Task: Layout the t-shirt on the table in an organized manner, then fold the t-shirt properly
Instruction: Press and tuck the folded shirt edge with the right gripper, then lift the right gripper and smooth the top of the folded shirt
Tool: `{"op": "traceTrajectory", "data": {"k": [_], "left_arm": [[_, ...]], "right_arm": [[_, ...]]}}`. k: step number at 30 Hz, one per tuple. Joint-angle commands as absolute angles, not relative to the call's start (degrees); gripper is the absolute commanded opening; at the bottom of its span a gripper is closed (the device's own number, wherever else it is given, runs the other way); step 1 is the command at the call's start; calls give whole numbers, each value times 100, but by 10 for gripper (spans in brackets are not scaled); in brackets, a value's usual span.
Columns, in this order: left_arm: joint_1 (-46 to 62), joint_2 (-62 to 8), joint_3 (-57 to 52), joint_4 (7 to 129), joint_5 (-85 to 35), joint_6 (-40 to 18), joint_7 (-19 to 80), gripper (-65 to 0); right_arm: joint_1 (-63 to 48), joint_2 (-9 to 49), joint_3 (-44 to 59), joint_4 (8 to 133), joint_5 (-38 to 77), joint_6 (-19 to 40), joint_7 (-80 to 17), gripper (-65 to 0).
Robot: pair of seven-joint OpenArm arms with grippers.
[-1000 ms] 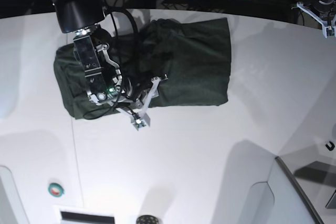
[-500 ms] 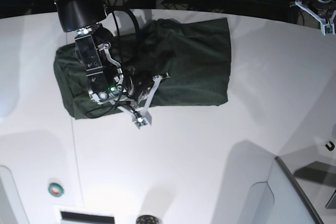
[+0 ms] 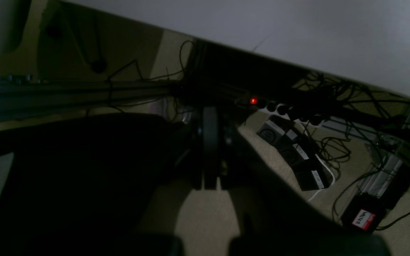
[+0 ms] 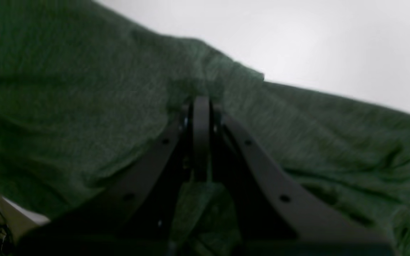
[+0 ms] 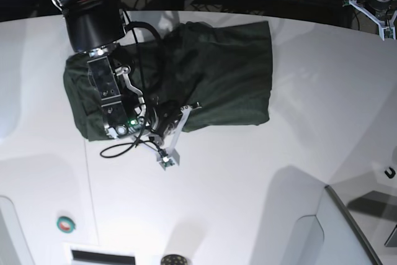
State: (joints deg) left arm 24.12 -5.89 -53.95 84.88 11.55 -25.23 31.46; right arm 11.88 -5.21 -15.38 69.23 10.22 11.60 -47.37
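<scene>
The t-shirt (image 5: 211, 72) lies bunched on the table (image 5: 260, 178); your right gripper (image 4: 200, 106) is clamped on a fabric fold. Folding stage: next, probably let go of that fold.

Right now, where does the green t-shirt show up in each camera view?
Base: the t-shirt lies upper centre on the table, under the right gripper.
Right wrist: it fills the frame around the shut gripper.
Left wrist: not in it.
Shared landmark: the white table.
</scene>
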Motion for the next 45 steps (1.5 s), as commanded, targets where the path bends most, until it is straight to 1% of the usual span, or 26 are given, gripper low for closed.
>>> {"op": "traceTrajectory", "data": {"k": [1,6,9,11,14,15,16,18,22,24,26,29,32,41,45], "left_arm": [[2457,-673,-5446,8593,1138,-2448,3073,-650],[2457,-673,-5446,8593,1138,-2448,3073,-650],[2457,-673,-5446,8593,1138,-2448,3073,-650],[2457,-673,-5446,8593,1138,-2448,3073,-650],[2457,-673,-5446,8593,1138,-2448,3073,-650],[2457,-673,-5446,8593,1138,-2448,3073,-650],[2457,-673,-5446,8593,1138,-2448,3073,-650],[2457,-673,-5446,8593,1138,-2448,3073,-650],[2457,-681,-5455,8620,1138,-2448,3064,-650],[2457,-681,-5455,8760,1138,-2448,3064,-650],[2457,-673,-5455,8875,1138,-2448,3064,-650],[2431,-673,-5455,9007,1138,-2448,3064,-650],[2422,-673,-5411,9086,1138,-2448,3064,-650],[2422,-681,-5402,9033,1138,-2448,3064,-650],[2448,-681,-5429,9033,1138,-2448,3064,-650]], "right_arm": [[1323,-549,-1543,6993,1042,1200,-4629,-644],[1393,-549,-1543,6967,1042,1200,-4637,-644],[1376,-549,-1543,6958,1033,1174,-4646,-633],[1341,-549,-1543,7020,1033,1165,-4646,-561],[1130,-488,-1543,7407,1033,1165,-4629,-386],[1051,-400,-1543,7653,1033,1165,-4629,-347],[963,-347,-1543,7925,1033,1165,-4646,-341],[760,-251,-1543,8488,1042,1165,-4778,-360],[31,-145,-1534,9692,1068,1209,-5675,-407],[-585,-145,-1525,10158,1068,1209,-5701,-419],[-1156,-145,-1499,10431,1068,1209,-5525,-414],[-1886,-145,-1543,10484,1068,1209,-5095,-414],[-2281,-110,-1552,10343,1068,1209,-4646,-414],[-2149,-154,-1552,9868,1068,1209,-4497,-414],[-2062,-171,-1552,9719,1068,1209,-4242,-414]]}}
